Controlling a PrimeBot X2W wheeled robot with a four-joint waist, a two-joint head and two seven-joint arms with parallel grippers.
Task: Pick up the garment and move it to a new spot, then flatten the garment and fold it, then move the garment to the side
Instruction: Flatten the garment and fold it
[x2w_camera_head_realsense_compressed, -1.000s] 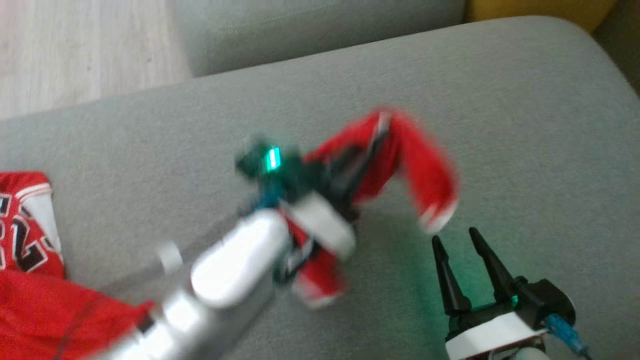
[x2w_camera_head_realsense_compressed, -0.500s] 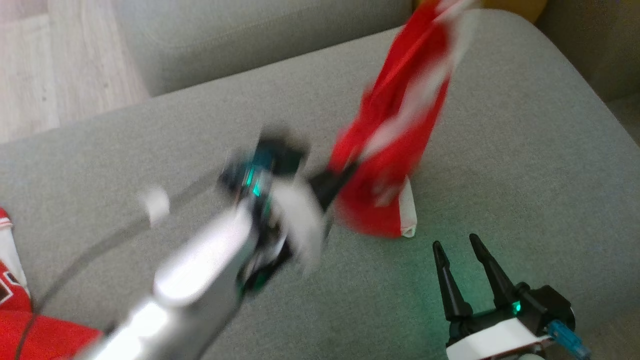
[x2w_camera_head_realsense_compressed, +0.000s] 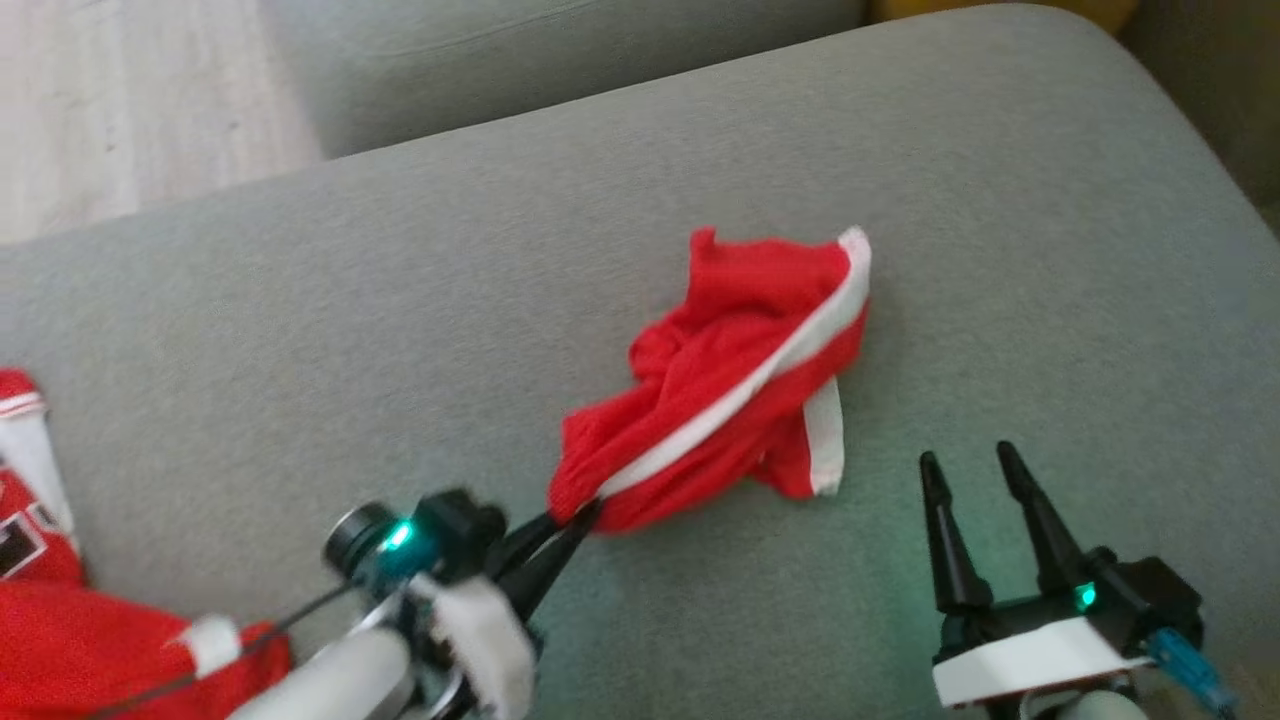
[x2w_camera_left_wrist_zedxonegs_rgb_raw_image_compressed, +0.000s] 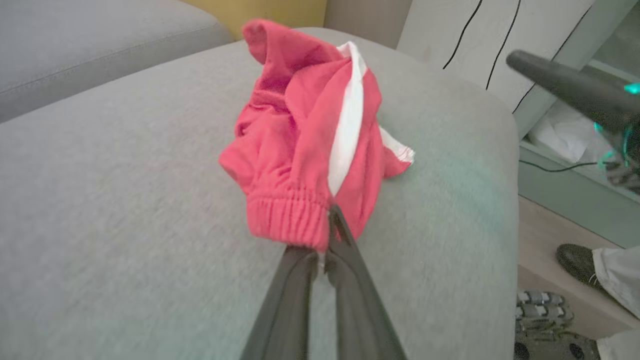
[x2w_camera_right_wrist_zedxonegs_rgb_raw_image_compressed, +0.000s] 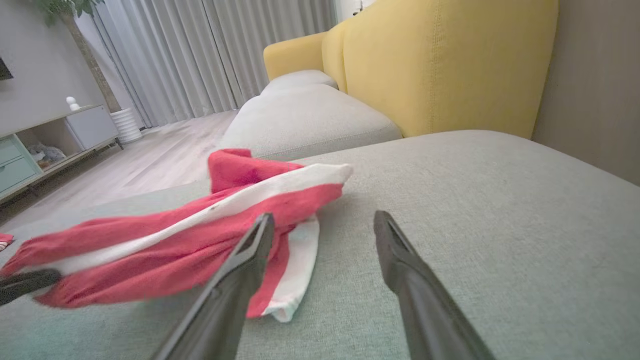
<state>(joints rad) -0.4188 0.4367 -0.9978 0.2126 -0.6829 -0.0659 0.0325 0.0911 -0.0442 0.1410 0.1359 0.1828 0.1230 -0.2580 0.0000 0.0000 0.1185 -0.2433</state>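
The garment (x2w_camera_head_realsense_compressed: 730, 370) is a pair of red shorts with white side stripes, lying crumpled in the middle of the grey sofa cushion (x2w_camera_head_realsense_compressed: 300, 330). My left gripper (x2w_camera_head_realsense_compressed: 583, 515) is shut on its elastic waistband at the near-left end; the left wrist view has the garment (x2w_camera_left_wrist_zedxonegs_rgb_raw_image_compressed: 310, 145) bunched just beyond the closed fingertips (x2w_camera_left_wrist_zedxonegs_rgb_raw_image_compressed: 334, 220). To the right of the garment my right gripper (x2w_camera_head_realsense_compressed: 968, 460) stands open above the cushion, holding nothing. In the right wrist view the garment (x2w_camera_right_wrist_zedxonegs_rgb_raw_image_compressed: 165, 240) lies to the left, partly behind the left finger (x2w_camera_right_wrist_zedxonegs_rgb_raw_image_compressed: 250, 250).
A red and white jersey (x2w_camera_head_realsense_compressed: 40, 600) lies at the cushion's near-left corner. Wooden floor (x2w_camera_head_realsense_compressed: 120, 90) lies beyond the cushion's far-left edge. A yellow sofa back (x2w_camera_right_wrist_zedxonegs_rgb_raw_image_compressed: 440, 65) rises behind. A person's shoe (x2w_camera_left_wrist_zedxonegs_rgb_raw_image_compressed: 575, 260) stands on the floor to the right.
The left arm flung the garment up and outward, then pulled back toward me; the garment now lies crumpled on the cushion, still gripped at the waistband. The camera shifted slightly.
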